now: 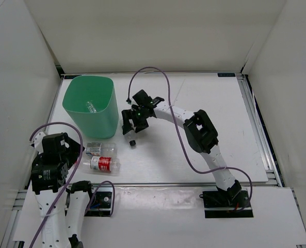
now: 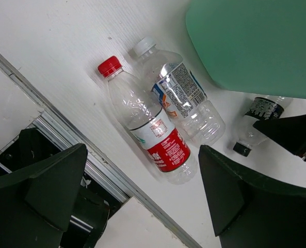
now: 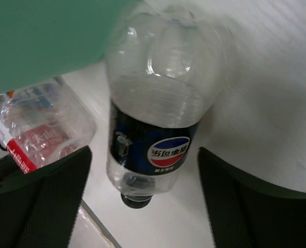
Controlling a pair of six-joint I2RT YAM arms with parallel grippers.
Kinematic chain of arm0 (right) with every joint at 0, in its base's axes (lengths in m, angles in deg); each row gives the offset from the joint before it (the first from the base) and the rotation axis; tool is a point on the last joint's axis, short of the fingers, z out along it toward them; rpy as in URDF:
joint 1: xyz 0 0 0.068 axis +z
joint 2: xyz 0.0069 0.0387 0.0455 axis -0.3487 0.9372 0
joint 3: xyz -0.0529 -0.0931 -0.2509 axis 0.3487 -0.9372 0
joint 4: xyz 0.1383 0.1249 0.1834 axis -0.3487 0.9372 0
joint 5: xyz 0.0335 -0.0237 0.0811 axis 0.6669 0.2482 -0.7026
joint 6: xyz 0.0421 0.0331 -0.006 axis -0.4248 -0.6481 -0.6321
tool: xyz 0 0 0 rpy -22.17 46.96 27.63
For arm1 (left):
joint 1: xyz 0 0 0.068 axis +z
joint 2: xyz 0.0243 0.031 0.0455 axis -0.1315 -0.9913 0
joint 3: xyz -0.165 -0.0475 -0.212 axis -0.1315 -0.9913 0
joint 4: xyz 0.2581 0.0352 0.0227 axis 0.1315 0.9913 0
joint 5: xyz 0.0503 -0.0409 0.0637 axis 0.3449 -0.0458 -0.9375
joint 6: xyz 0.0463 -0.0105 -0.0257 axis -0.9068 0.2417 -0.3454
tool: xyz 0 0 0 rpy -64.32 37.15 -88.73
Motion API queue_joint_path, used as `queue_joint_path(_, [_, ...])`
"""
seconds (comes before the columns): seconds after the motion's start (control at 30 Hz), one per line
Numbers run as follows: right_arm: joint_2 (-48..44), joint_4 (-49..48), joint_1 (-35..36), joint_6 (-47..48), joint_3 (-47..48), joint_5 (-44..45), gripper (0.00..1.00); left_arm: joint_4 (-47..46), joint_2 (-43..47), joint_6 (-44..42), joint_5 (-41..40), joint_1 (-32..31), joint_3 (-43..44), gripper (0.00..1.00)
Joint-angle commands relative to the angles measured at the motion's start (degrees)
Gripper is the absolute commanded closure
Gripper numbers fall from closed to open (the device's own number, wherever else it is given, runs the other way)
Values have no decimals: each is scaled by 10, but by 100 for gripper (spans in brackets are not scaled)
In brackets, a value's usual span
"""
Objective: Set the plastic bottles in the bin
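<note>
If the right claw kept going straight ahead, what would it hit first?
Most likely the dark-labelled bottle, which lies right ahead of the right gripper, between its open jaws.

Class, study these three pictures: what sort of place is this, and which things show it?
Probably a robotics lab test cell: the left arm and right arm bolted at the edge of a white table, white panels walling it in, and a mint-green bin beside plastic bottles as props.
</note>
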Motion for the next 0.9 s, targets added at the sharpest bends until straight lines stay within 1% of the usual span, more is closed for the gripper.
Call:
queue_joint_path(0.0, [6,16,-1,-4,11,12,17,40,2,-10,5,-2,-8,0])
queue_joint_path(0.07, [6,16,-1,-4,-1,12,26,40,2,-10,5,-2,-13,0])
queue_joint_path(0.1, [-3,22,-1,-4,-8,12,32,40,2,-10,5,-2,-13,0])
queue_joint_path(0.13, [-10,22,-7,-4,-27,12,43,40,2,-5,0,-2,-13,0])
queue_joint_path(0.2, [-55,27,-13,-10,-56,19,55,40,2,9,0,-2,-19,0])
queue_joint_path(0.23, [-106,27,-13,-15,-94,32,62,40,2,15,-6,-2,-25,0])
queue_joint_path(0.3, [-169,14,-13,-26,-127,46,65,40,2,38,-6,-2,-38,0])
queue_joint_path(0.33, [-199,2,-13,-48,-135,53,68,40,2,46,-1,-2,-38,0])
queue_joint_path(0.37, [-254,-4,-13,-62,-135,58,69,40,2,55,9,-2,-53,0])
queue_joint_path(0.4, [-274,-11,-13,-76,-112,67,71,40,2,68,14,-2,-58,0])
queue_joint_path(0.47, [-298,-26,-1,-87,-57,112,74,40,2,76,19,-2,-69,0])
queue_joint_path(0.5, [-291,-26,13,-77,-12,127,74,40,-3,81,19,-2,-77,0])
queue_joint_path(0.53, [-255,-21,20,-58,102,138,74,35,-9,81,26,-2,-83,0])
queue_joint_path(0.57, [-229,-13,29,-42,168,168,74,35,-9,81,35,-2,-93,0])
queue_joint_path(0.63, [-173,-13,50,7,292,181,72,29,-24,86,42,-2,-104,0])
queue_joint_path(0.67, [-129,-40,56,22,362,190,70,29,-24,86,47,-2,-104,0])
queue_joint_path(0.73, [-118,-91,66,52,350,214,69,29,-36,79,47,-2,-113,0])
queue_joint_path(0.77, [-118,-113,73,53,330,241,69,29,-44,79,47,-2,-113,0])
queue_joint_path(0.8, [-118,-136,73,53,310,248,69,29,-52,79,47,-2,-106,0])
queue_joint_path(0.87, [-92,-136,73,58,322,243,67,29,-57,72,47,-2,-95,0])
